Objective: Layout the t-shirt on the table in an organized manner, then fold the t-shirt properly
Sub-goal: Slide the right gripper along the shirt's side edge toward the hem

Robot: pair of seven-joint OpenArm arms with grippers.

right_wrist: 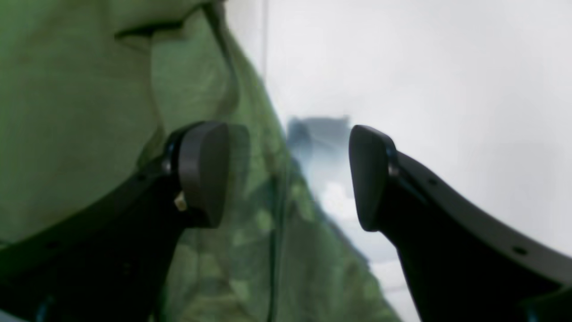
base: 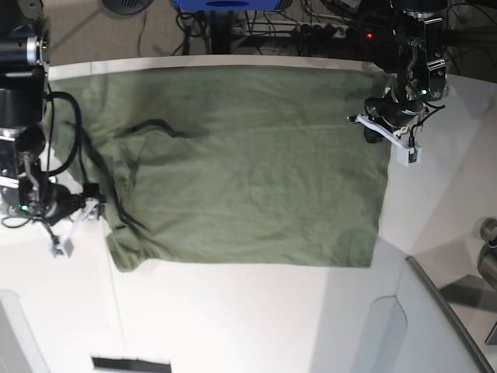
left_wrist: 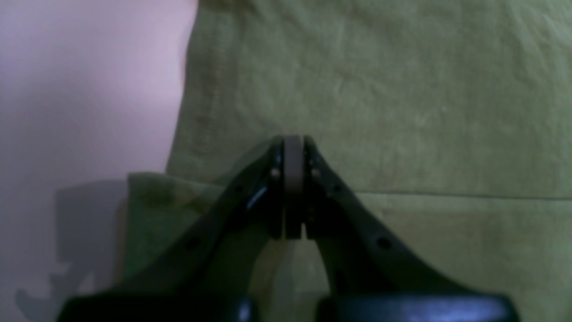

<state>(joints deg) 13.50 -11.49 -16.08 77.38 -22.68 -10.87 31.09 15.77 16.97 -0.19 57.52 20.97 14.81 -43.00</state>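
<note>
The table (base: pixel 256 311) carries everything: a wide white top, so the cloth has room on every side. The shirt (base: pixel 241 163) lies spread across its far half, mostly flat, with one long edge along the far side and the other facing the near side. The end by my right arm is the untidy part: a dark ridge of raised fabric and a bunched corner curling toward the near edge. I judge the layout step is nearly done, and that this rumpled end needs smoothing before any fold.

My right gripper (right_wrist: pixel 288 176) sits low at that bunched end, jaws standing apart with nothing between them; green cloth lies under one finger and bare white table under the other, so I straddle the shirt's edge, placed to take it.

My left gripper (left_wrist: pixel 293 154) is at the opposite end, pads pressed together just over the fabric near a stitched hem. I cannot tell whether any cloth is pinched in them.
</note>
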